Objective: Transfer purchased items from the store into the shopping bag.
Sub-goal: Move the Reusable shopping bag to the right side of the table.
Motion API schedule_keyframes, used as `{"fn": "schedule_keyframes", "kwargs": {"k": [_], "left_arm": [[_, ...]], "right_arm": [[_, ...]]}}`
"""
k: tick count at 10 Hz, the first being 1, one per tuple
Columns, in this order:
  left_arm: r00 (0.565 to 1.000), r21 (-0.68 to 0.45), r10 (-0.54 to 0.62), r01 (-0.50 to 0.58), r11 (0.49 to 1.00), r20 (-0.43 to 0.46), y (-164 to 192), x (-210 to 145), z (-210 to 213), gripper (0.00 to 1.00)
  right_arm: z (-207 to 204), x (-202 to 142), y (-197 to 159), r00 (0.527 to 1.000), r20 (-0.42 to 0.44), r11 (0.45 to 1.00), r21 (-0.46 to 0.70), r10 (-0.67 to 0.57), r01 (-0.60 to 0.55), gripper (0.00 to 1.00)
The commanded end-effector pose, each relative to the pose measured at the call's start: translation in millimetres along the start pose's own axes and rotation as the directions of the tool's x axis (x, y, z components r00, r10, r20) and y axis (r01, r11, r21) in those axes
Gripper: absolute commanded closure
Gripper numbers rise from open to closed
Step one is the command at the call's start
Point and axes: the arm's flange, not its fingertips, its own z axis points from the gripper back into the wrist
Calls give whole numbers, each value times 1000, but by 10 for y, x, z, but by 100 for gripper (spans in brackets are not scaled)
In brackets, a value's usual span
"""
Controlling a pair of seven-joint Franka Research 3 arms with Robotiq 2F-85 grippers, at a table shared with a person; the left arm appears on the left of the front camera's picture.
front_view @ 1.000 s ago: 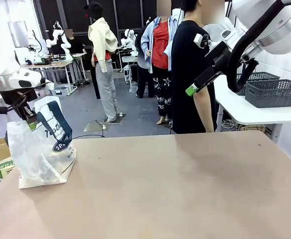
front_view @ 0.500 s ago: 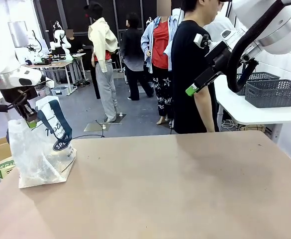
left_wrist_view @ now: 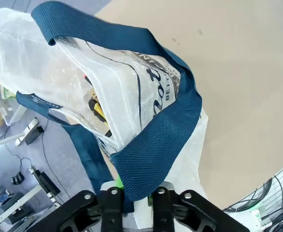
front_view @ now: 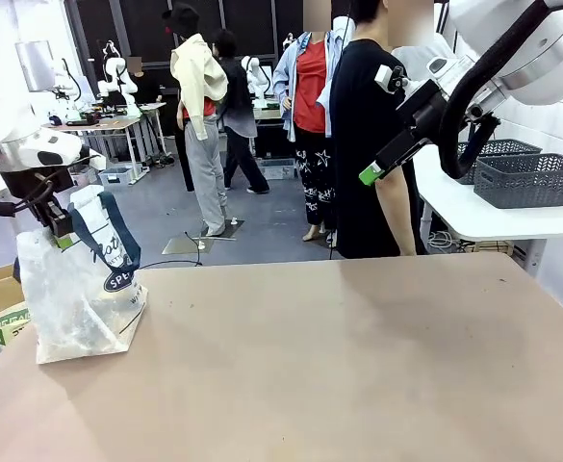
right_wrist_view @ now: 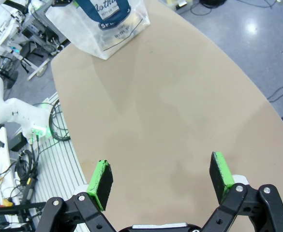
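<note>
the bag stands at the table's left edge, items inside. the left gripper has eased its pinch on the handle (strap between the jaws); release looks near. the right gripper hangs spread.

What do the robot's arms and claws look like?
Both arms are smooth, rounded white shells with thick black cables looping alongside. The right claw is black with two bright green pads on its fingertips. The left claw is black too, with a bit of green showing.
</note>
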Motion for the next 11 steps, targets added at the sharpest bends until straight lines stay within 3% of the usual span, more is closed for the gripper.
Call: {"fn": "schedule_keyframes", "kwargs": {"k": [1, 3, 8, 11], "left_arm": [[1000, 22, -10, 11, 1000, -11, 3, -1, 79, 34], [1000, 35, -8, 9, 999, -10, 17, 4, 155, 0], [1000, 35, -18, 17, 999, 16, 77, 120, 504, 0], [995, -22, -51, 54, 998, 89, 98, 277, 762, 0]], "right_arm": [[8, 12, 2, 1000, -6, 1000, 6, 1, -1, 0], [8, 12, 2, 1000, -6, 1000, 6, 1, -1, 0], [8, 12, 2, 1000, -6, 1000, 6, 1, -1, 0], [8, 12, 2, 1000, -6, 1000, 6, 1, -1, 0]]}}
